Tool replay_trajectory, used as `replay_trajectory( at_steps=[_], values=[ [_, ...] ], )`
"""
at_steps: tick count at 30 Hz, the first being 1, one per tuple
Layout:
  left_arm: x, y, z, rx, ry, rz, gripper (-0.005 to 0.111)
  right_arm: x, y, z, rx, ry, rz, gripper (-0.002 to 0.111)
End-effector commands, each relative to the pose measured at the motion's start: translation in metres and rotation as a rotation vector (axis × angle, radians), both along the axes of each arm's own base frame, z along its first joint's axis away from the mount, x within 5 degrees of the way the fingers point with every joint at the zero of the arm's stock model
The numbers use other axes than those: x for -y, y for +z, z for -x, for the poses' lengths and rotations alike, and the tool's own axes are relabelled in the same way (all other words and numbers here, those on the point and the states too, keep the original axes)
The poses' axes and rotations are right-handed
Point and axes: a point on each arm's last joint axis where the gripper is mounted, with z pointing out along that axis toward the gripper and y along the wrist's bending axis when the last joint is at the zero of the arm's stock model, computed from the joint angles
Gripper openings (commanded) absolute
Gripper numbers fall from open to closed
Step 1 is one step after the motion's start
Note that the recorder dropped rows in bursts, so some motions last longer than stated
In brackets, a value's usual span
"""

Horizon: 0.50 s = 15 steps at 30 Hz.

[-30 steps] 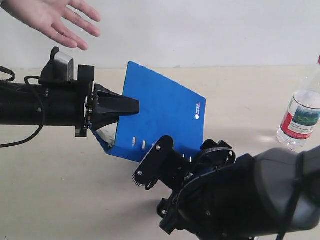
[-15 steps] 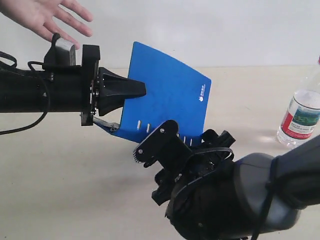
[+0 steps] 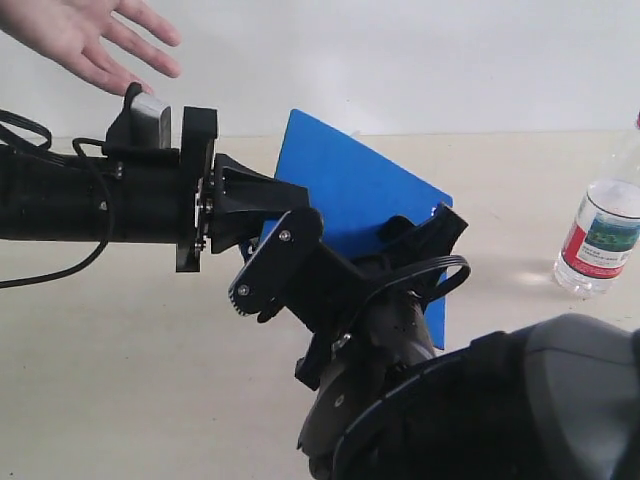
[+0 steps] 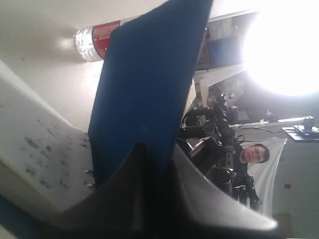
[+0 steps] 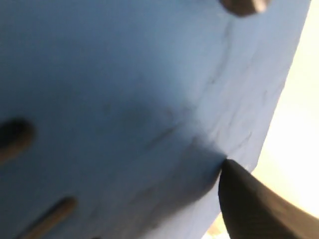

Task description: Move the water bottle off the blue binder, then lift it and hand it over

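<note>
The water bottle [image 3: 603,235] stands upright at the worktop's [image 3: 120,380] right edge, well apart from the blue binder [image 3: 350,185]; what it contains cannot be told. The binder is off the surface, tilted nearly upright over the middle. Bare worktop lies towards the front left corner and between binder and bottle. The left gripper [image 4: 155,159] is clenched on the binder's edge. The right gripper [image 3: 350,260] is close against the binder's face; whether it grips cannot be told. An open hand [image 3: 85,40] hovers over the far left corner.
</note>
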Motion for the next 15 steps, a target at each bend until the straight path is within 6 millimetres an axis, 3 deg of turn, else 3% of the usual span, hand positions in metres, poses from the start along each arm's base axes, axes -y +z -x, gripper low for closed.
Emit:
replay_trajectory(
  at_steps=[1, 10, 12, 15],
  values=[
    [0.012, 0.003, 0.022, -0.07, -0.162, 0.084, 0.004, -0.017, 0.017, -0.003, 0.077, 0.128, -0.067, 0.061],
    [0.011, 0.019, 0.028, -0.044, -0.162, 0.102, 0.004, -0.016, 0.02, -0.005, 0.103, 0.073, -0.155, 0.058],
    [0.01, 0.026, 0.03, -0.022, -0.163, 0.109, 0.004, -0.014, 0.021, -0.005, 0.121, 0.047, -0.178, 0.046],
    [0.008, 0.036, 0.034, 0.028, -0.168, 0.117, 0.004, -0.011, 0.024, -0.006, 0.155, 0.015, -0.182, 0.019]
  ],
)
